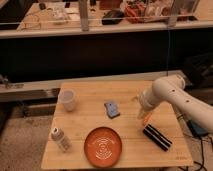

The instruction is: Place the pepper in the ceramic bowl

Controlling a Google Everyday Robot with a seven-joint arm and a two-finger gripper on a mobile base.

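Arm (177, 95): white, smooth rounded tubular segments, bulbous joint; gripper (143, 116) at table's right side.

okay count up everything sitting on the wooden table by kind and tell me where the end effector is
Ceramic bowl: 1
Pepper: 1, at the end effector, right of table centre
White cup: 1
White shaker bottle: 1
Blue packet: 1
Black ribbed bar: 1
Total: 6

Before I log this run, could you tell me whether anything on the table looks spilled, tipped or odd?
Nothing stands out: the white shaker bottle is upright near the table's front-left corner. Nothing looks spilled. The gripper is at the pepper, right of the ceramic bowl.
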